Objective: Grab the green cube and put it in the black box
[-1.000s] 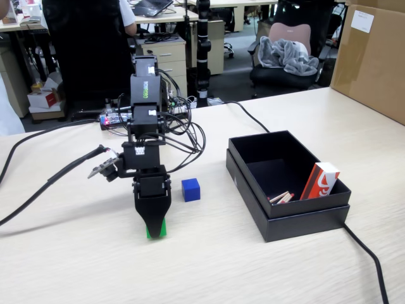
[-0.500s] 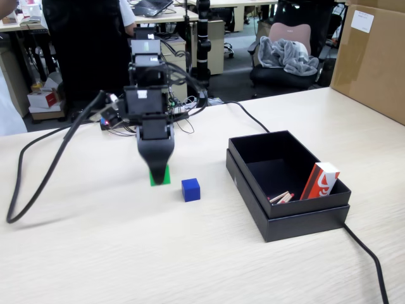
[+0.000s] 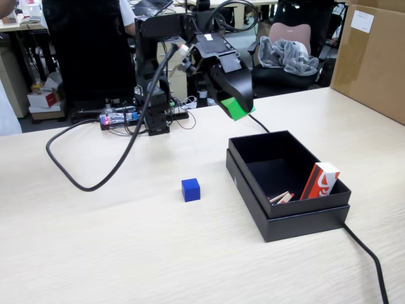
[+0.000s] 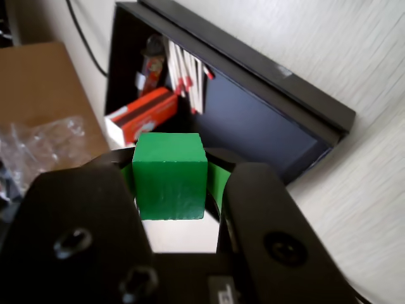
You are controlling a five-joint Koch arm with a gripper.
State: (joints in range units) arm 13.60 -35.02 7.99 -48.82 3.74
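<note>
Gripper: the gripper (image 3: 239, 109) hangs in the air in the fixed view, up and to the left of the black box, well clear of the table (image 3: 126, 253). In the wrist view the gripper (image 4: 169, 183) fills the lower half of the picture.
Jaws: they pinch the green cube from 2 sides, 1 dark jaw on each side of it in the wrist view.
Green cube: the green cube (image 4: 169, 176) sits between the jaws, its top face and 1 side face showing in the wrist view. In the fixed view the green cube (image 3: 238, 108) shows as a green patch at the gripper's end, off the table, above the tabletop just beyond the box's far left corner.
Black box: the black box (image 3: 288, 212) rests on the table at the right of the fixed view, open on top, with low walls over a wider base rim. In the wrist view the black box (image 4: 316, 104) lies beyond the cube, tilted across the picture.
Box contents: a red and white carton (image 3: 319, 180) leans at the right end; matchsticks (image 3: 281, 197) lie beside it on the box floor.
Blue cube: the blue cube (image 3: 190, 189) rests on the table, left of the box and well apart from the gripper.
Cardboard box: a big brown cardboard box (image 3: 373, 57) stands at the far right edge of the table.
Cable: a black cable (image 3: 107, 171) loops from the arm down onto the table at the left.
</note>
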